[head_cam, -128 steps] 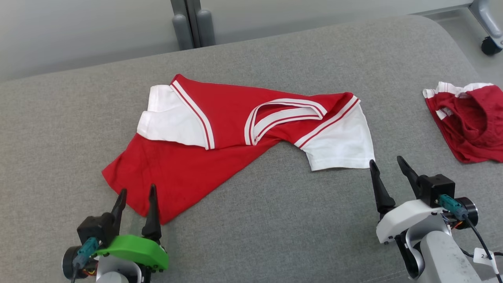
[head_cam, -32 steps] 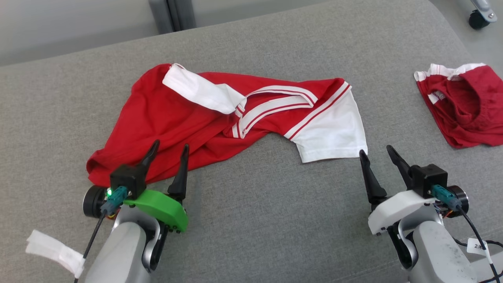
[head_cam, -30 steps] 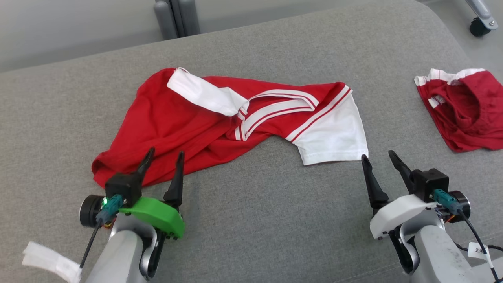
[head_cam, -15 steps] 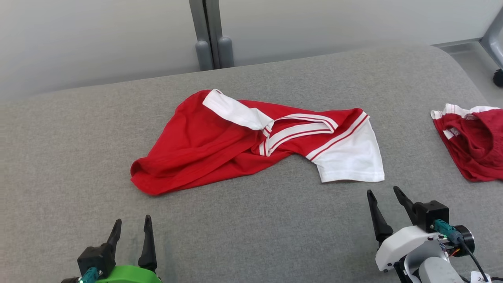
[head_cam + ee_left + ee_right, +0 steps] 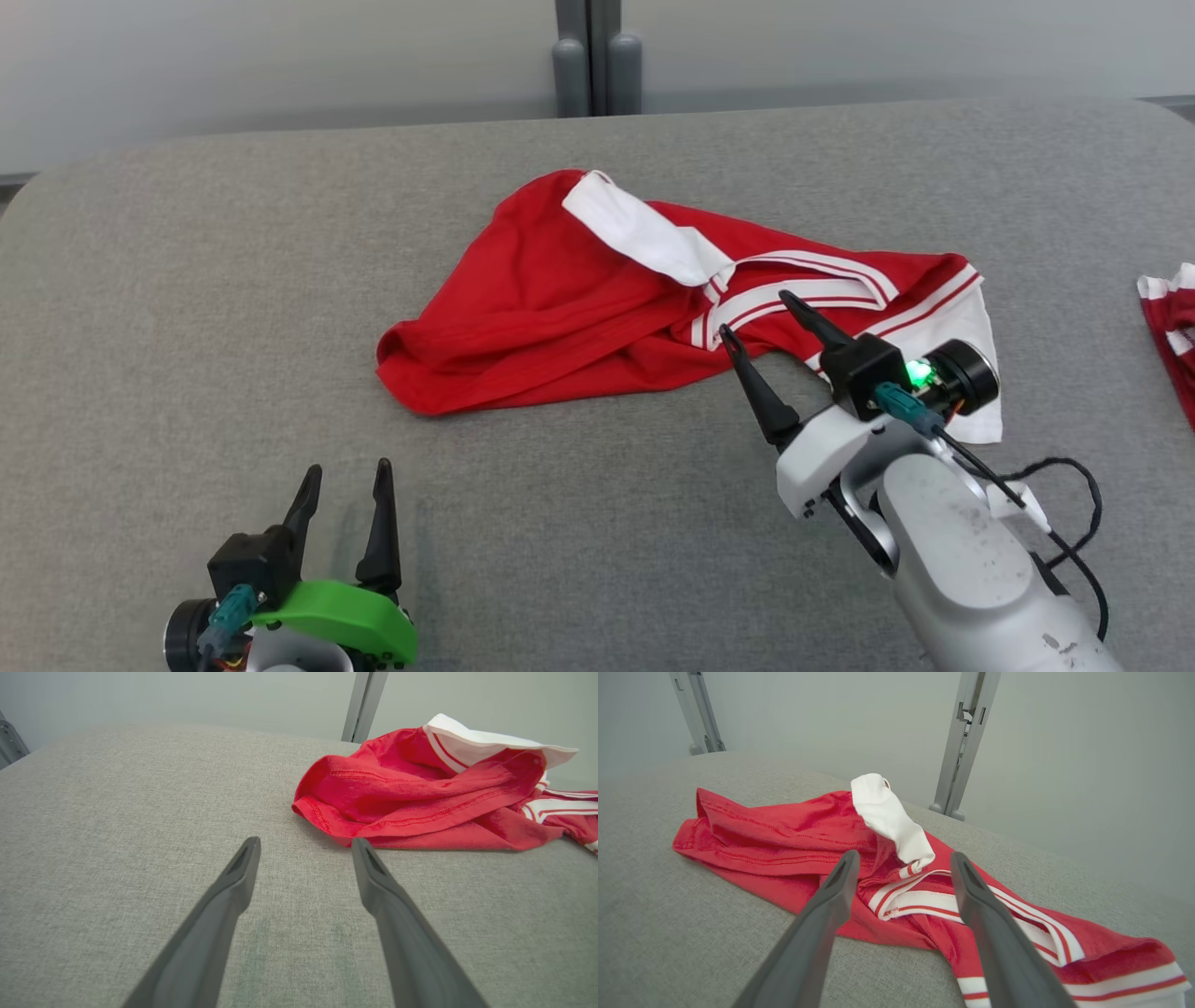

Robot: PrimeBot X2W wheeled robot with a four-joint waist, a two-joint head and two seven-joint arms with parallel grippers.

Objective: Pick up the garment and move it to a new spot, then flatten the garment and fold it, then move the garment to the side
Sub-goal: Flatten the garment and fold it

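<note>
The red-and-white garment (image 5: pixel 560 317) lies crumpled mid-tabletop (image 5: pixel 187 280), neither flattened nor folded, so I judge nearly everything is left: my right hand (image 5: pixel 754 313) hovers wide and empty by its striped collar, my left hand (image 5: pixel 347 467) wide, well apart.

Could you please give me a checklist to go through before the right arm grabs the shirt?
1. Right gripper open: ok.
2. Right gripper lined up on the collar: ok, it shows between the jaws in the right wrist view.
3. Left gripper open and apart from the shirt: ok.
4. Shirt flat: not ok, bunched, with a sleeve folded over.
5. Right gripper touching cloth: no.
</note>
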